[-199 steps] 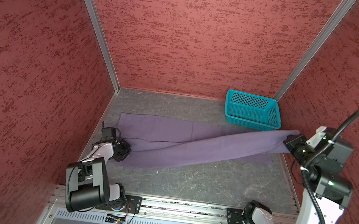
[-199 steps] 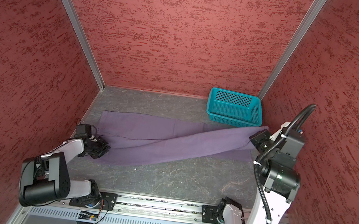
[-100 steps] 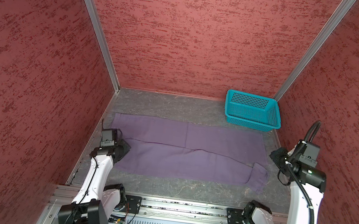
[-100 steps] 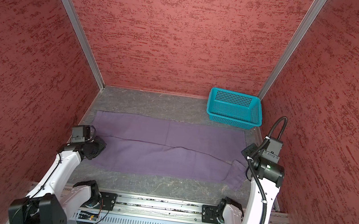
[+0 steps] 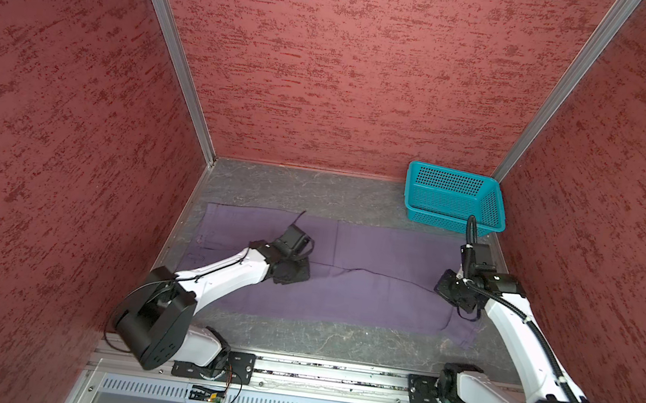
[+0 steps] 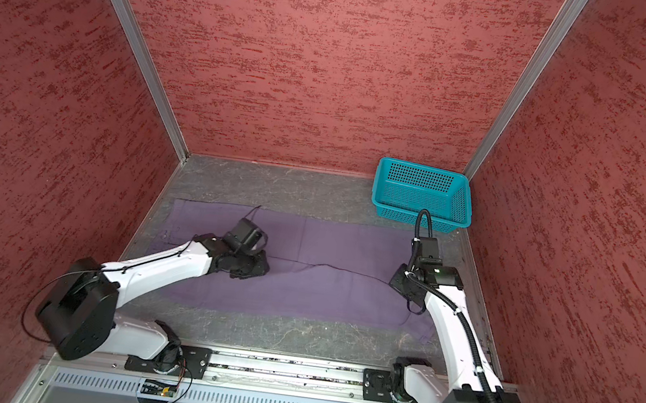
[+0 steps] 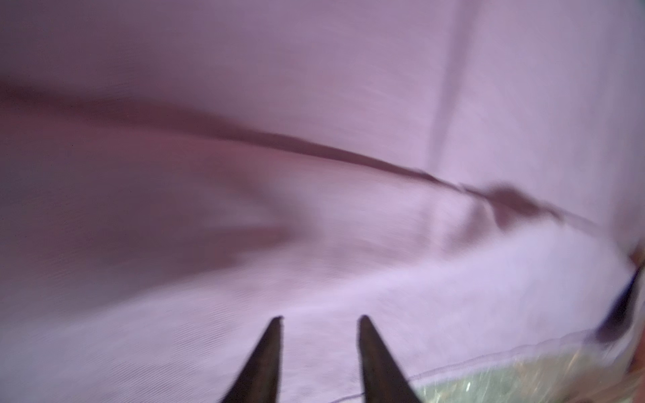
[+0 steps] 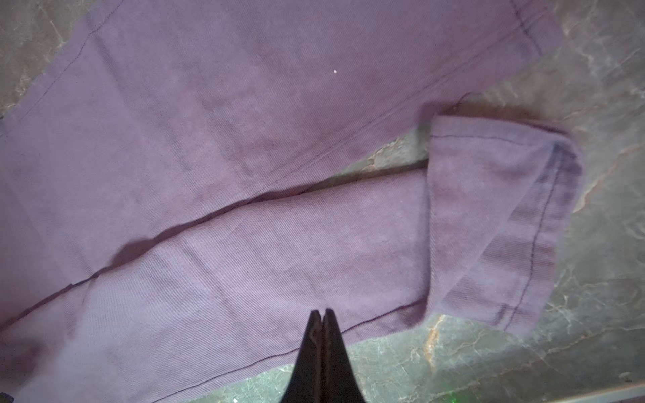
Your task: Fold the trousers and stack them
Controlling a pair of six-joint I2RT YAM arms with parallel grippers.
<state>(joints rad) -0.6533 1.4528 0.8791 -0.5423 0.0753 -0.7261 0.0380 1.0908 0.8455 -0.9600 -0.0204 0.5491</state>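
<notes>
- The trousers (image 5: 363,299) (image 6: 322,294) lie flat and spread out on the grey table (image 5: 314,193), running lengthwise from left to right in both top views. The waist end is at the left and the leg ends are at the right.
- The two legs lie side by side with a dark seam line between them, as my right wrist view shows (image 8: 244,139).
- The end of the near leg (image 8: 499,226) is turned back over itself at the right, and it rests partly on bare table.
- My left gripper (image 7: 319,319) (image 5: 292,270) is over the middle of the trousers, close above the cloth (image 7: 314,174). My fingers there stand apart with nothing between them. The view is blurred, so I cannot tell whether the tips touch the cloth.
- My right gripper (image 8: 321,312) (image 5: 454,292) is near the leg ends, above the outer edge of the near leg. My fingertips there are pressed together and hold nothing.
- The teal basket (image 5: 450,222) (image 6: 416,216) sits in the far right corner, clear of the trousers.
</notes>
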